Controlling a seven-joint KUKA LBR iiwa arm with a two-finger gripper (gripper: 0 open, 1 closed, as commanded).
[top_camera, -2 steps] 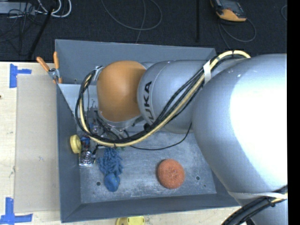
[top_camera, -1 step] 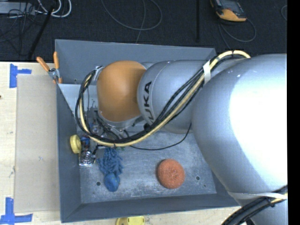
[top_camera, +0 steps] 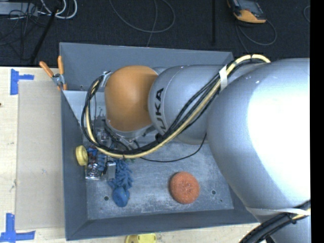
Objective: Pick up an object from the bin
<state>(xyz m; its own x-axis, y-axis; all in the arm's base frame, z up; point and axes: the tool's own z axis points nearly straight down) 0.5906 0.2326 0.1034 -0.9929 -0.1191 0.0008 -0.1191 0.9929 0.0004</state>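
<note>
Reaching in from the right, the arm [top_camera: 187, 103] sets its gripper [top_camera: 95, 166] low at the left side of the grey bin [top_camera: 152, 215], just beside a small yellow round piece [top_camera: 81, 155] and a shaggy blue cloth thing [top_camera: 120, 185] (pincer open or closed: cannot tell); an orange-red ball [top_camera: 184, 187] lies well apart to the right

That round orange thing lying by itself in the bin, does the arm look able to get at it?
Probably yes. The round orange thing lies alone on bare bin floor, nothing over it; the gripper sits left of it, by a blue rag.
</note>
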